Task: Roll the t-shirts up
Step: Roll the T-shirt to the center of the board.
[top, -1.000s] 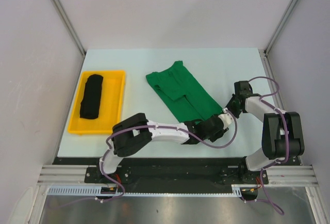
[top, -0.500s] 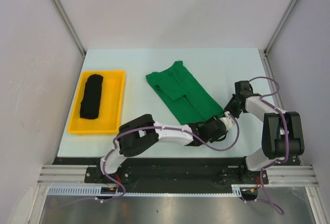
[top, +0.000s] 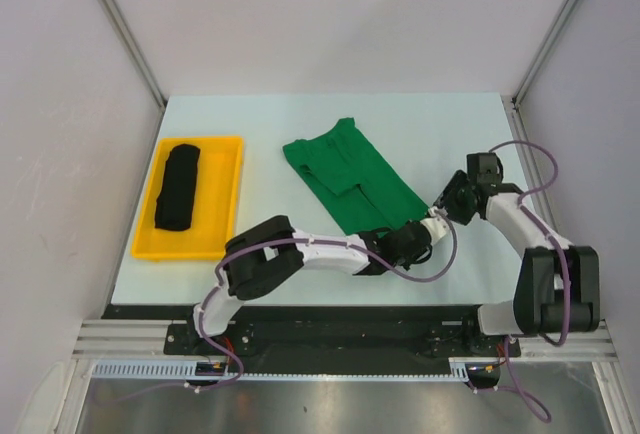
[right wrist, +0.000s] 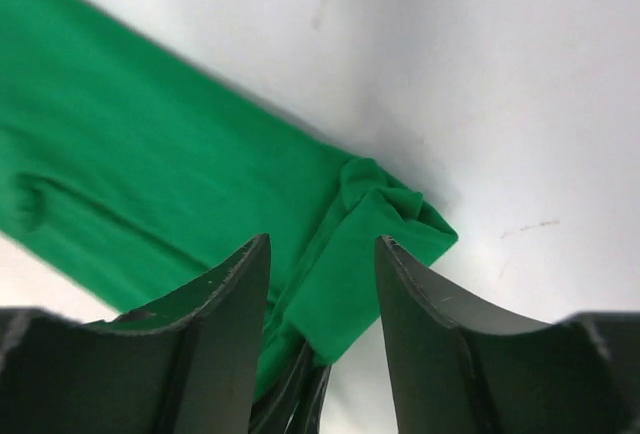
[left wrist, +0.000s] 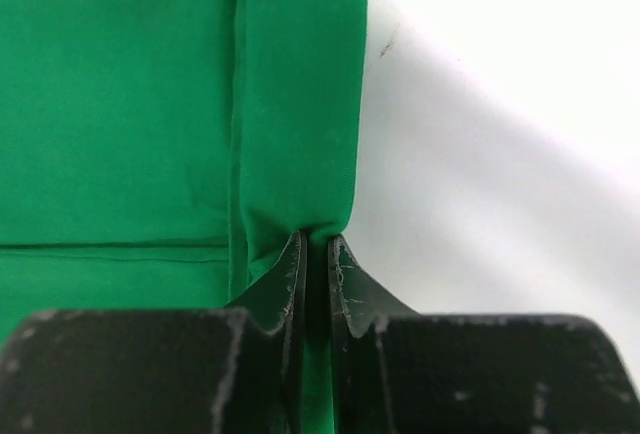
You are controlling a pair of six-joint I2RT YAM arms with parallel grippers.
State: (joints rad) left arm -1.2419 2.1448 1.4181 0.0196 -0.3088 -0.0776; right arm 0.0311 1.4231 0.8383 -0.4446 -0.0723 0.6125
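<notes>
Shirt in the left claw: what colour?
The shirt is plain bright green, clearest in the left wrist view.

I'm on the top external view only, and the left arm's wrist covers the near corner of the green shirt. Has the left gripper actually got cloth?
Observer: Yes. In the left wrist view the left gripper is closed on the end of a folded strip of the green t-shirt.
Operator: Is the right gripper closed too?
Observer: No. The right wrist view shows the right gripper open, with green cloth showing between its jaws.
Operator: Is the shirt's corner flat there?
Observer: No, the corner is bunched into a small crumpled lump just beyond the fingertips.
</notes>
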